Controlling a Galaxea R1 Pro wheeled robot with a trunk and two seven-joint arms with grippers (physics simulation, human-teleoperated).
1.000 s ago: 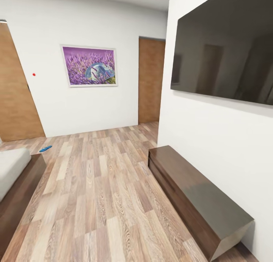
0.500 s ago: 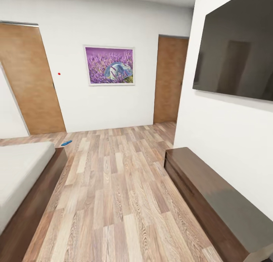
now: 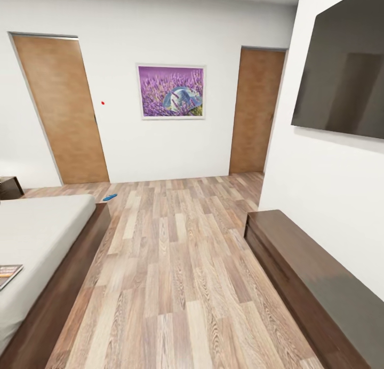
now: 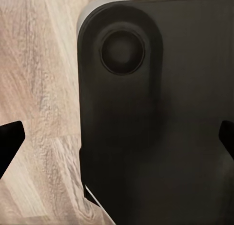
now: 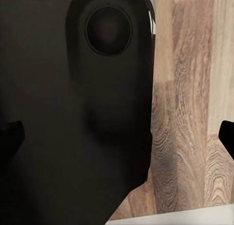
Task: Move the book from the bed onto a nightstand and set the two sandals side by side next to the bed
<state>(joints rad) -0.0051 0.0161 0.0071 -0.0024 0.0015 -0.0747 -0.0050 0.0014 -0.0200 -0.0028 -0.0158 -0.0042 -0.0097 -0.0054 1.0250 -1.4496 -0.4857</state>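
i'm on the approach step; both pincers spread wide and empty over the wood-plank floor (image 3: pixel 176 262); the thin dark orange-banded book (image 3: pixel 8 274) lies on the light-grey bed (image 3: pixel 37 235), well apart from them; next i drive closer to reach it.

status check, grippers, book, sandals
Both grippers open, empty. Book on bed; one sandal on floor past bed's corner. Bench along right wall.

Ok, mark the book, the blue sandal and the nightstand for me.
book (image 3: pixel 9 273), head view, on its cover at the picture's left edge.
blue sandal (image 3: pixel 110 197), head view, on its middle, lying on the floor.
nightstand (image 3: pixel 9 186), head view, on its dark top.
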